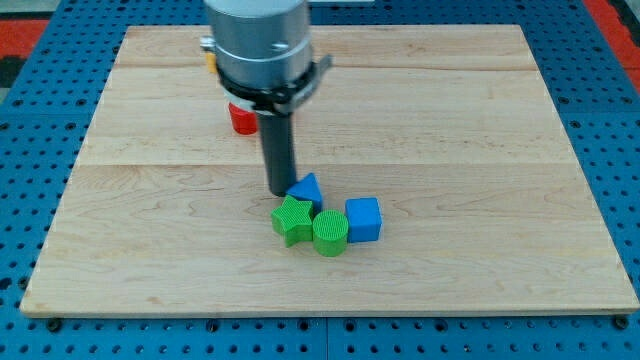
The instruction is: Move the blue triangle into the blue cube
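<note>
The blue triangle (pixel 307 188) lies just below the board's middle, touching the green star (pixel 292 220) below it and the green cylinder (pixel 330 233) to its lower right. The blue cube (pixel 364 219) sits to the triangle's lower right, beside the green cylinder, with a small gap between cube and triangle. My tip (pixel 279 191) rests on the board right against the triangle's left side, just above the green star.
A red block (pixel 241 118) sits toward the view's top left of my rod, partly hidden by the arm. A small orange or yellow piece (pixel 210 57) peeks out behind the arm's body near the board's top edge. The wooden board (pixel 480 150) lies on a blue pegboard.
</note>
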